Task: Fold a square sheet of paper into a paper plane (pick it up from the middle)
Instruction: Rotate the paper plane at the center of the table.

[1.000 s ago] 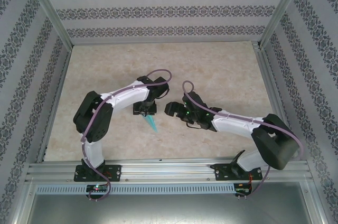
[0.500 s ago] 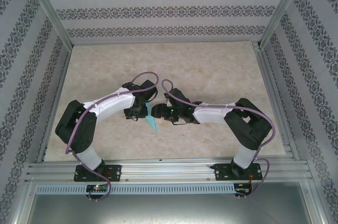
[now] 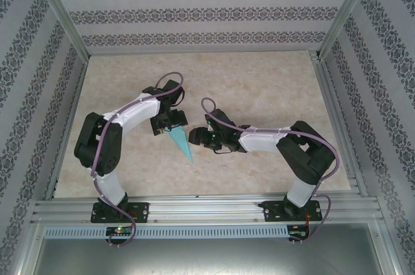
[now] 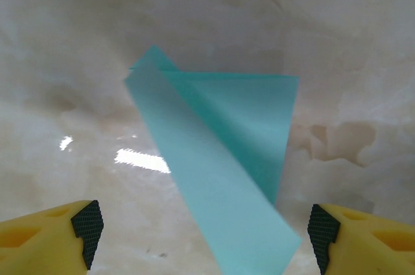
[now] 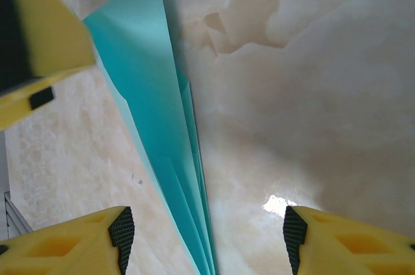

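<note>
Left pincer opened; paper plane lies between fingertips.

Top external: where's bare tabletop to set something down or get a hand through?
Free: the far half of the table, between the back wall and the left arm and right arm. A smaller near patch lies between their bases, bounded by the front rail and the tip of the paper plane. Crowded: centre, where both arms meet at the plane.

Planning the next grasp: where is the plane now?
In the top view the plane lies on the table, just left of centre, between the left gripper and the right gripper, tip toward the near edge.
</note>
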Controlling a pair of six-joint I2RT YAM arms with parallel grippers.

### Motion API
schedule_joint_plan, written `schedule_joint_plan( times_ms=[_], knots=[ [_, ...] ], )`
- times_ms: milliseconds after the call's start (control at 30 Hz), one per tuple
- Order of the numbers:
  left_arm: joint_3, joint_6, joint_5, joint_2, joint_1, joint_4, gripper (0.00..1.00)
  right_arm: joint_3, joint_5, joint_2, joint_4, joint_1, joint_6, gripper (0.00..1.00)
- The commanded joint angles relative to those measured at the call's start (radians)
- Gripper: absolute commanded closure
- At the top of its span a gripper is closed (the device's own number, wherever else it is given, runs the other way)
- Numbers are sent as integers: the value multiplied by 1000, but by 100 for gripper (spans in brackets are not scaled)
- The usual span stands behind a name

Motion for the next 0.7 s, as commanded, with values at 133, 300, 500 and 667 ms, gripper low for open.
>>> schedule_joint_plan(
  times_ms=[133, 300, 500, 667],
  knots=[
    [-18, -1, 24, 19, 17, -50, 23, 22, -31, 39, 25, 9, 3, 35],
    [-71, 5, 35, -40, 36, -35, 33, 43, -44, 63, 29, 16, -15, 34],
    [-118, 15, 45, -78, 48, -12, 45, 85, -85, 102, 29, 26, -44, 34],
    [-144, 23, 42, -88, 51, -10, 54, 114, -101, 124, 18, 38, -65, 34]
  ],
)
